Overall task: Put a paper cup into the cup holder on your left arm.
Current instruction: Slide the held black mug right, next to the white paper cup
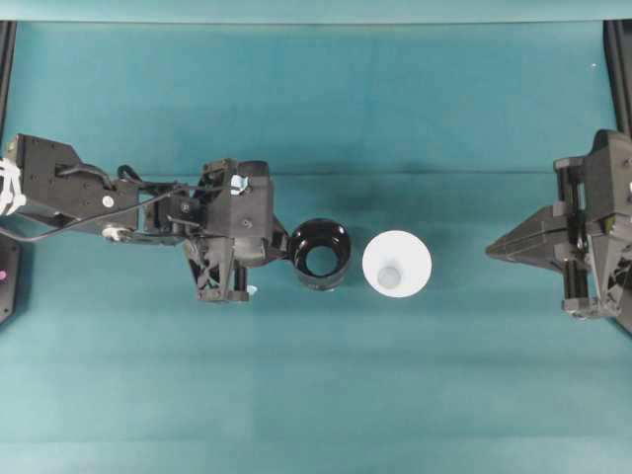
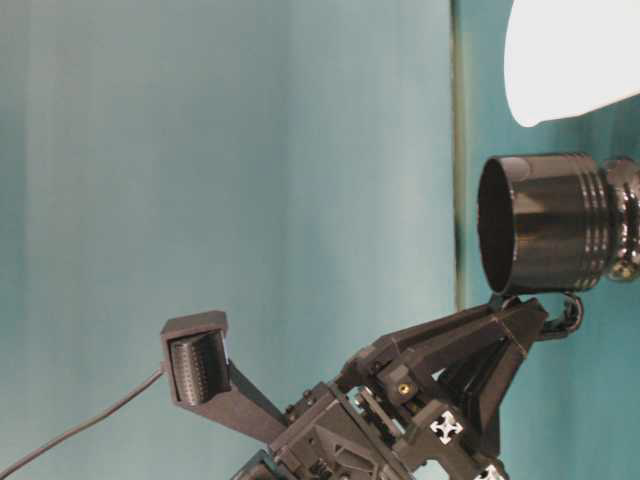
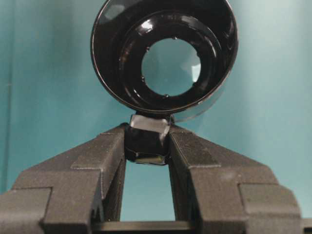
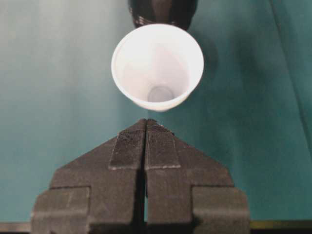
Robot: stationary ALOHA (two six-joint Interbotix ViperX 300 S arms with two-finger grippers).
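right claw [image 4: 146,127] just short of paper cup [image 4: 157,67]

Light was even and fairly bright. The glossy cup holder [image 3: 165,53] carried white glints inside its rim. The paper cup [image 2: 570,55] glared, overexposed, at upper right. Nearby fingers [image 4: 129,146] looked soft.

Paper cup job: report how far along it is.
Done: the left end effector is shut on the cup holder, gripping its small handle. In hand: nothing yet; the right end effector is shut, empty, short of the paper cup. Left: grasp the cup beside the holder and seat it inside.
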